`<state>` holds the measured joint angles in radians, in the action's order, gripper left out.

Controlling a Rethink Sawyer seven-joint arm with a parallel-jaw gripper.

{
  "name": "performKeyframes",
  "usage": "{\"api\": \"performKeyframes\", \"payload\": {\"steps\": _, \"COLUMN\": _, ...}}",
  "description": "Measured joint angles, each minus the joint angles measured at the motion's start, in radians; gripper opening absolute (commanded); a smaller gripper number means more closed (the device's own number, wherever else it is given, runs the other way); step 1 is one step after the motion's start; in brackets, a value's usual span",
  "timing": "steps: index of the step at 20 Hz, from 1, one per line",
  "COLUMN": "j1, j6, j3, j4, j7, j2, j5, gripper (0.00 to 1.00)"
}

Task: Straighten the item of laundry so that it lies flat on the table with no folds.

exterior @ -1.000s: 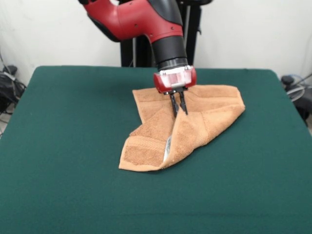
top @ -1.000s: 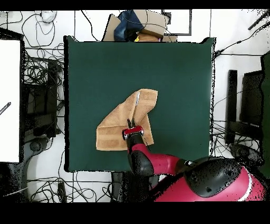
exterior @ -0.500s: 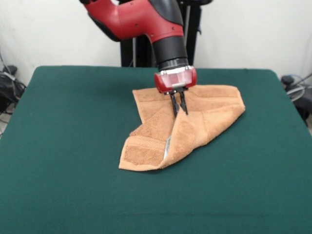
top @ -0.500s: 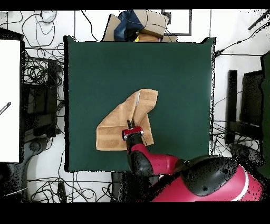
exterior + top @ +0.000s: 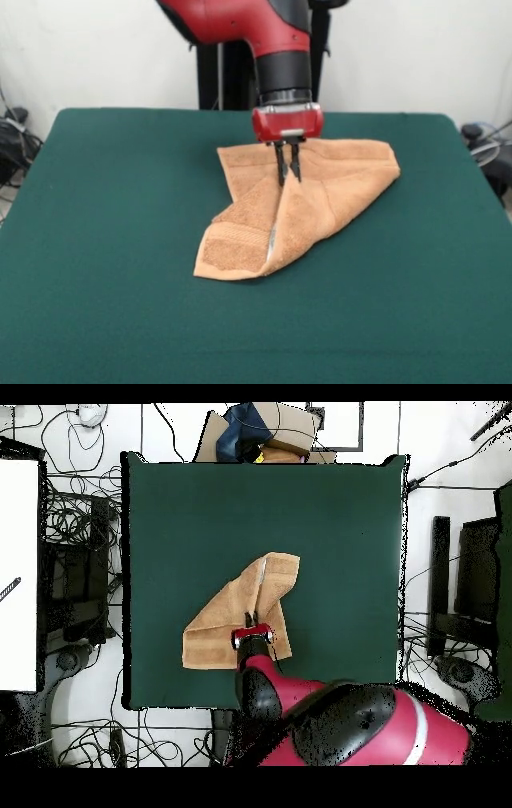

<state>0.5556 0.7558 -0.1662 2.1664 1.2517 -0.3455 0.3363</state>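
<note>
My red and black arm is reaching down over a large rectangular table with a dark green felt-like top (image 5: 104, 240), and my red-housed gripper with two thin black fingers (image 5: 286, 178) is hanging above a small light orange-tan terry towel (image 5: 336, 188). The black fingers (image 5: 281, 166) are sitting close together with only a narrow gap between them, their tips pointing down at a raised ridge of cloth near the far middle of the towel. They are pinching that ridge.

The towel is lying crumpled slightly to the right of the table's centre in the front view, all of it well inside the table's edges. One part is spreading flat toward the far right; another part is folding over itself and running toward the near left, ending in a flap with a woven border band (image 5: 232, 237). A pale sliver, perhaps a label, is peeking out along the fold beside that flap, but no writing can be read on it.

From overhead, the towel (image 5: 215, 634) is showing as an angular folded shape toward the table's (image 5: 330, 514) lower middle, with my gripper (image 5: 251, 631) over its lower edge.
</note>
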Motion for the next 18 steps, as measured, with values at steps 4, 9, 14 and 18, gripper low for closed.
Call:
{"api": "performKeyframes", "payload": {"steps": 4, "j1": -0.102, "j6": 0.000, "j3": 0.074, "j4": 0.044, "j7": 0.000, "j2": -0.080, "j5": -0.151, "gripper": 0.00}}
{"api": "performKeyframes", "payload": {"steps": 9, "j1": -0.208, "j6": 0.000, "j3": 0.152, "j4": 0.071, "j7": 0.000, "j2": -0.136, "j5": -0.300, "gripper": 0.00}}
{"api": "performKeyframes", "payload": {"steps": 14, "j1": -0.333, "j6": 0.002, "j3": 0.239, "j4": 0.076, "j7": 0.000, "j2": -0.151, "j5": -0.487, "gripper": 0.00}}
{"api": "performKeyframes", "payload": {"steps": 18, "j1": -0.394, "j6": 0.013, "j3": 0.280, "j4": 0.076, "j7": 0.000, "j2": -0.141, "j5": -0.577, "gripper": 0.00}}
